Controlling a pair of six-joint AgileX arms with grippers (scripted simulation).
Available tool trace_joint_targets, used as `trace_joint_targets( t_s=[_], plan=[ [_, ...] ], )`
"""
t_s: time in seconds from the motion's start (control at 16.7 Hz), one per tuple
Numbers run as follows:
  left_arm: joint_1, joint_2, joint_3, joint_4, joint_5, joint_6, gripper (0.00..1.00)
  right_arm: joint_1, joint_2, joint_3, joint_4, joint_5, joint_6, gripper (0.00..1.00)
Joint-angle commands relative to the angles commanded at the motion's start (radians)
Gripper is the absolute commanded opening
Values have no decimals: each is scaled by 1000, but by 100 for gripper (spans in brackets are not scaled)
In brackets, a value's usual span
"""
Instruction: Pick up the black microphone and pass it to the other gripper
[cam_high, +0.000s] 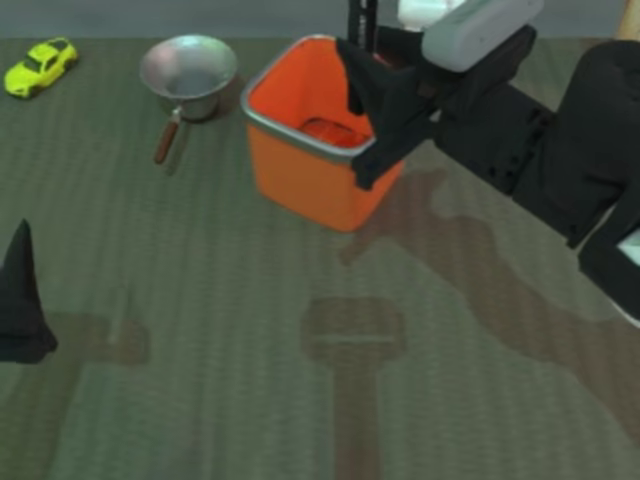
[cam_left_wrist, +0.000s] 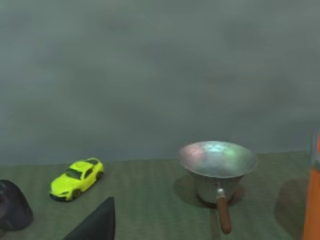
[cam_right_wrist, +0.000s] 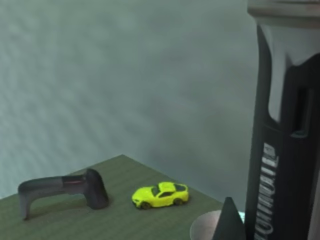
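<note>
The black microphone (cam_right_wrist: 285, 150) stands upright and raised off the table, silver-grey head up, filling one side of the right wrist view. From above only its slim black handle (cam_high: 362, 25) shows, at the back edge. My right gripper (cam_high: 356, 116) hovers over the back right corner of the orange bin, pointing left, shut on the microphone's handle; one of its fingers (cam_right_wrist: 227, 220) shows beside the handle. My left gripper (cam_high: 22, 290), the other gripper, rests at the table's left edge, far from the microphone. A single finger (cam_left_wrist: 100, 226) of it shows, with nothing held, and it is open.
The orange bin (cam_high: 300, 170) stands at the back centre, under my right gripper. A metal strainer (cam_high: 188, 70) (cam_left_wrist: 217, 160) with a brown handle sits left of it. A yellow toy car (cam_high: 40, 65) (cam_right_wrist: 160, 195) is at the back left, near a dark grey handled object (cam_right_wrist: 60, 192).
</note>
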Motion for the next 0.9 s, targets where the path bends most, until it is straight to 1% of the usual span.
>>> trace_joint_targets(
  t_s=[0.6,0.78,0.9],
  plan=[
    [-362,733,403,294,117,16,100,0,0,0,0,0,0,0],
    [-439,876,494,362,142,20,100,0,0,0,0,0,0,0],
    [-470,931,531,390,152,23,100,0,0,0,0,0,0,0]
  ],
)
